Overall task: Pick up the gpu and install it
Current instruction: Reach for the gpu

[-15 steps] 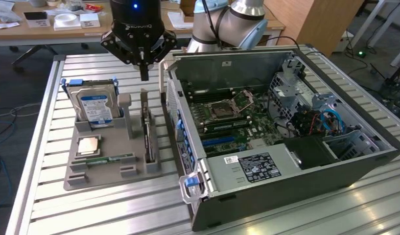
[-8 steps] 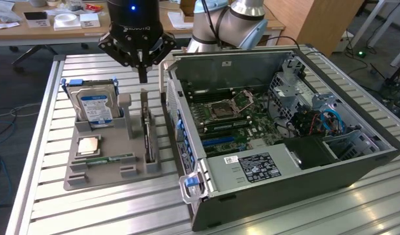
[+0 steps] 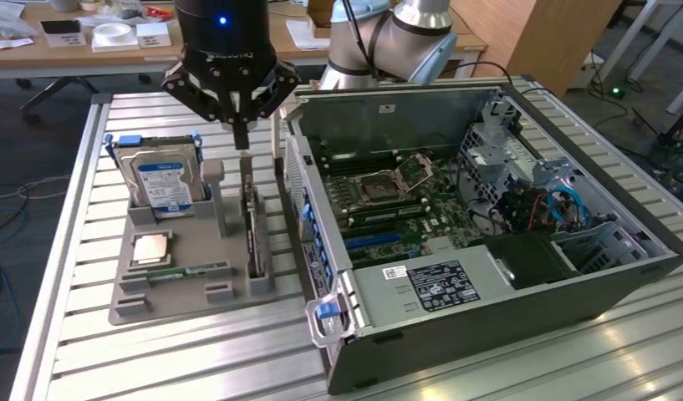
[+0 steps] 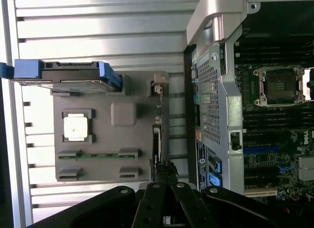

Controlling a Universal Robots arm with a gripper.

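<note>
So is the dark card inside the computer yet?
Not yet. The card stands on its edge in the grey holder on the table, beside the open computer case.

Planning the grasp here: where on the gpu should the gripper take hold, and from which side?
Probably its upper long edge, from straight above, pinching the two flat faces. The gpu stands on edge in the grey holder, with the computer case close beside it.
</note>
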